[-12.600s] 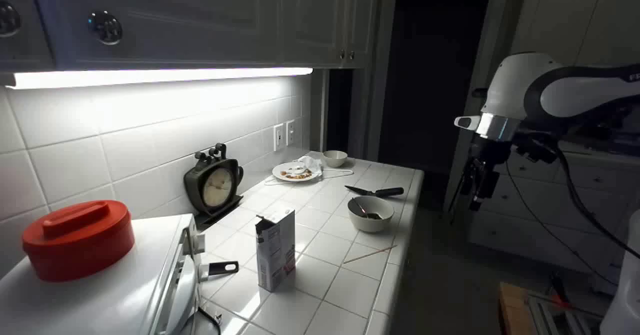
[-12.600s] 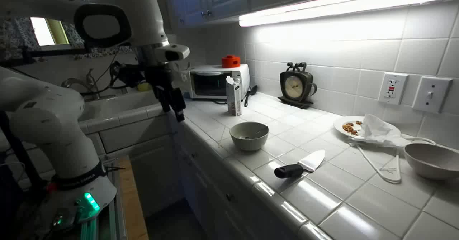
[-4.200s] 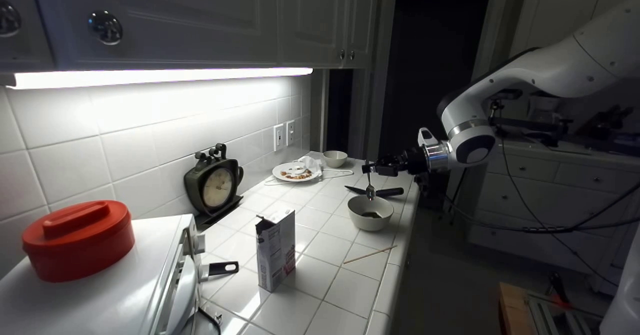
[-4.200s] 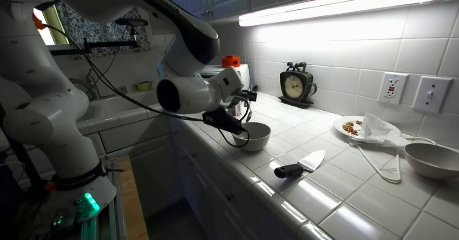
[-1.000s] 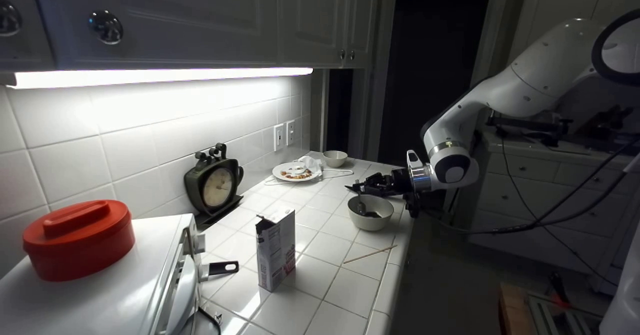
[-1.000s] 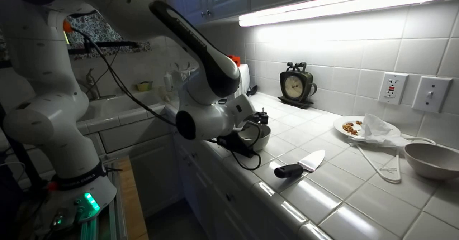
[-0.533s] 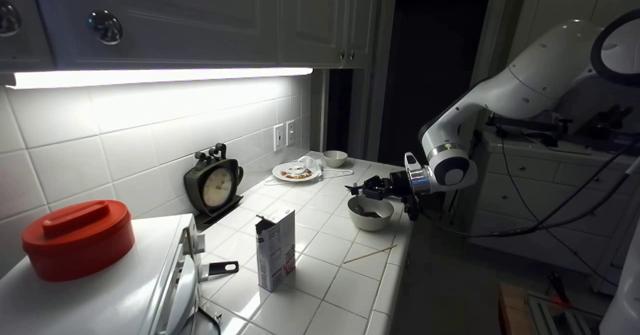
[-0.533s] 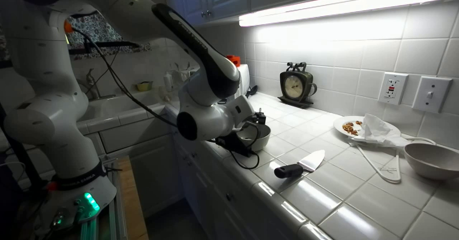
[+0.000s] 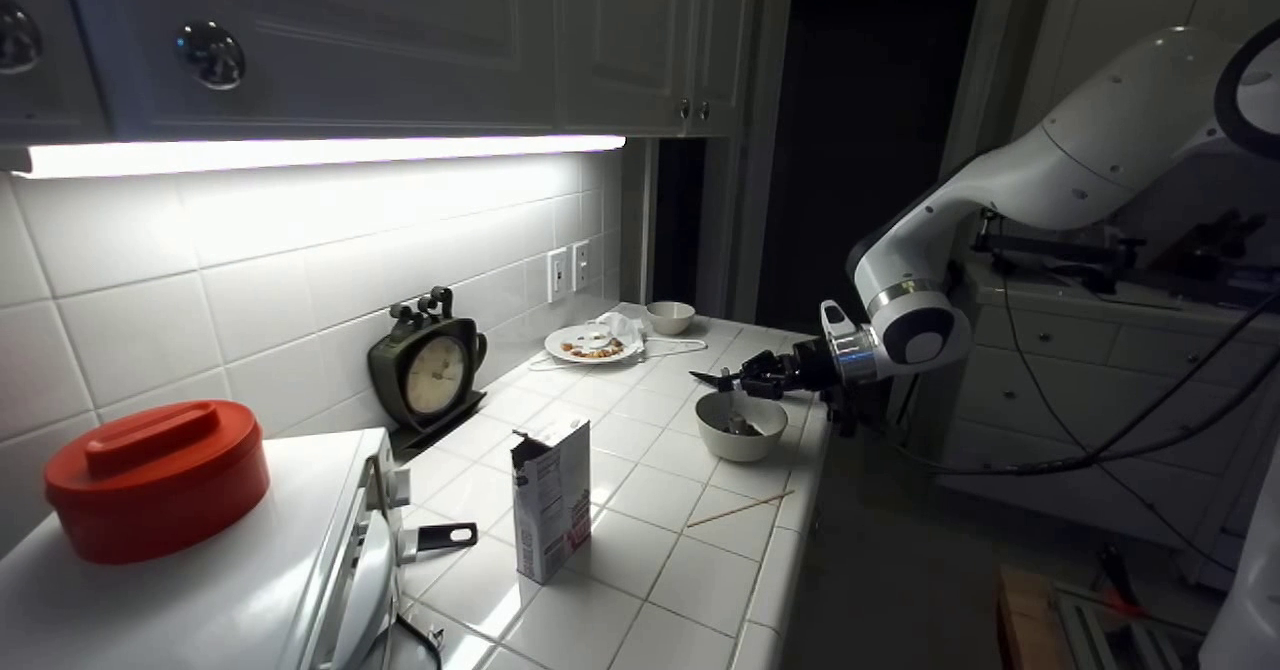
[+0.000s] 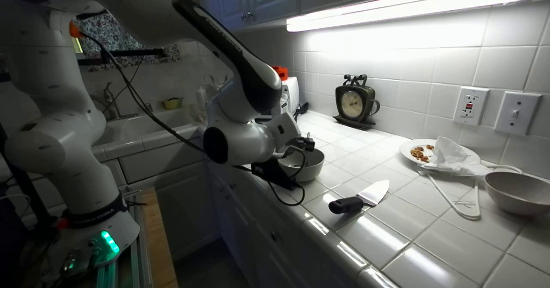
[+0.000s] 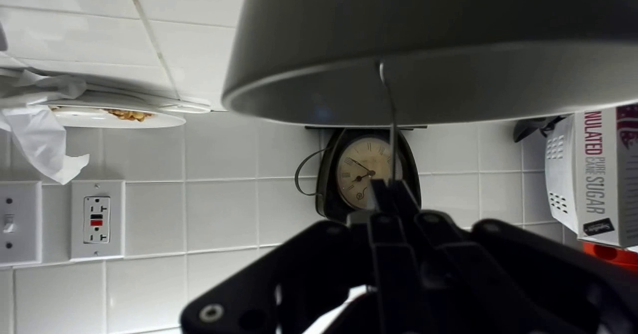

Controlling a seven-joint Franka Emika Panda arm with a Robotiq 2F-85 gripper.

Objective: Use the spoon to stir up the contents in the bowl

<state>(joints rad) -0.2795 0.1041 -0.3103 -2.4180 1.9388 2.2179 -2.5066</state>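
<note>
Gripper [image 11: 391,191] pinches the spoon [image 11: 393,142] high on its handle — presumably to clear the rim of the bowl [image 9: 742,449]. Lower end sits inside the bowl, by the dark contents [image 9: 750,431] (touch unclear) — a stirring position, I'd judge.

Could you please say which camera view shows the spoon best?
The wrist view: up close, the spoon shows from the claw to the near rim of the bowl, which hides the rest. In an exterior view, its blurred lower end shows; in an exterior view, with the arm in front, I cannot surely make it out.
</note>
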